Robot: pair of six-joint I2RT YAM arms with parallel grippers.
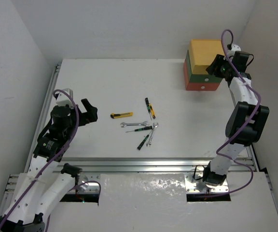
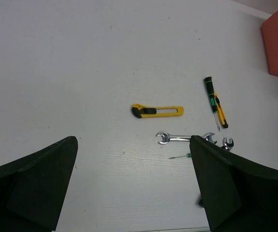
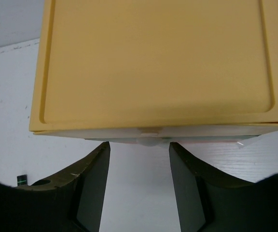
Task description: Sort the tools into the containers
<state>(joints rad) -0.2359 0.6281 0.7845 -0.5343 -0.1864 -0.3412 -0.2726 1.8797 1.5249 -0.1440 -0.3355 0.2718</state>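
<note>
Right tool [image 3: 138,147] standing half spread, fingers flanking white knob [image 3: 149,140] of yellow drawer [image 3: 158,63], topping 3-drawer stack, far right of worktop [image 1: 105,82].
Risk: fingers sitting low, pinch slipping off small knob; pull dragging unbraced stack.
Left tool [image 2: 133,139] hanging wide apart, near left.
Hand tools [image 1: 151,134] lying mid-worktop, unsorted.

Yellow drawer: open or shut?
Shut: the yellow drawer has its front flush, no interior showing; only its knob sticks out, by the right claw.
</note>
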